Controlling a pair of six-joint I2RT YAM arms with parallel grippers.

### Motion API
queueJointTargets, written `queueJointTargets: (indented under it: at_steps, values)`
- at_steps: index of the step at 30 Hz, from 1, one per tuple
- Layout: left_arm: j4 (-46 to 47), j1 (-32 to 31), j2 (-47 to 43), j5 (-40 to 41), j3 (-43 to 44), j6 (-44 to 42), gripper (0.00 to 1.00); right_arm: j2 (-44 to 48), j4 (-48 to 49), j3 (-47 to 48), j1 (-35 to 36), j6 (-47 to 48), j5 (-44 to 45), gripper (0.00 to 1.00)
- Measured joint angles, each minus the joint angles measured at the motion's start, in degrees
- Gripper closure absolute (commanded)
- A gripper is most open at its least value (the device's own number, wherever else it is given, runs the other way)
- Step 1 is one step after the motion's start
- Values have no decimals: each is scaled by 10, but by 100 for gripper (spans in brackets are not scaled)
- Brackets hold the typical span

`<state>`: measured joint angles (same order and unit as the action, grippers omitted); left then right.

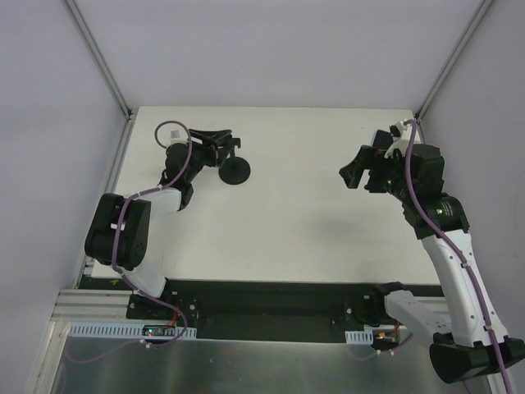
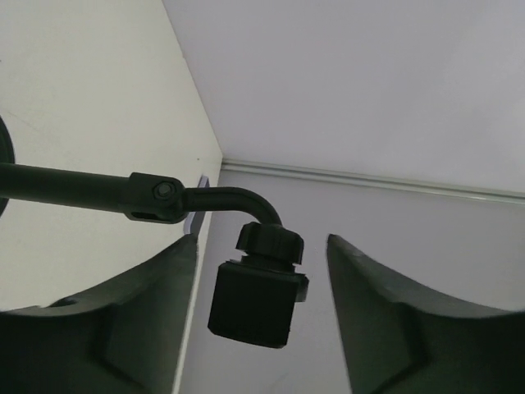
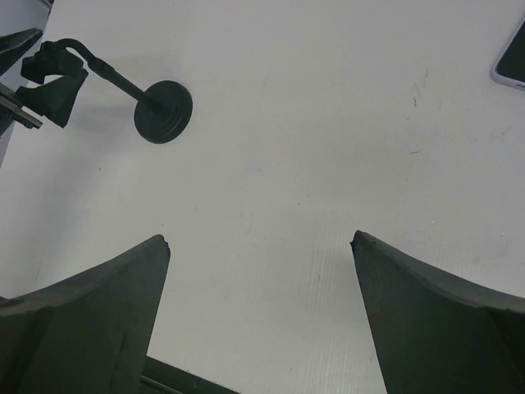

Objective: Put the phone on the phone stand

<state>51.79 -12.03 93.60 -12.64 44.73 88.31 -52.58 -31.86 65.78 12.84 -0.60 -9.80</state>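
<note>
Two tools gape: the left tool [image 2: 262, 240] brackets the cradle of the phone stand [image 1: 234, 172] far left, unclamped, while the phone [image 3: 513, 56], one corner showing, lies on the worktop [image 1: 312, 238] ahead-right of the nearer right tool [image 3: 259, 240].

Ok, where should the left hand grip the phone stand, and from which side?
Best by the blocky head of the phone stand at the post's end, coming from the side away from the disc base: the post is thin, the head is flat-sided, and the left hand straddles it.
</note>
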Motion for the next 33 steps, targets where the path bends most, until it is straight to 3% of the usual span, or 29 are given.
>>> queueJointTargets:
  at_steps: [1,4,11,19,24,27,31,33]
  values:
    - [0,0,0,-5,-2,1,16,-4,0,0,0,-3,0,4]
    - [-2,0,0,-24,-9,12,1,-22,0,0,0,-17,10,4]
    - [-64,0,-60,-54,-25,-24,1,-82,11,-1,0,-45,20,4]
    - [-259,2,-263,-48,-58,-180,1,-246,47,13,4,-125,1,4]
    - [-358,1,-346,-75,-38,-267,1,-474,-31,177,43,-119,39,4]
    - [-409,1,-337,-126,28,-332,1,-590,-95,306,62,-94,94,4]
    - [-471,0,-292,-192,142,-435,1,-740,-226,539,60,-36,175,4]
    - [-489,0,-284,-209,159,-476,1,-809,-289,663,51,0,201,4]
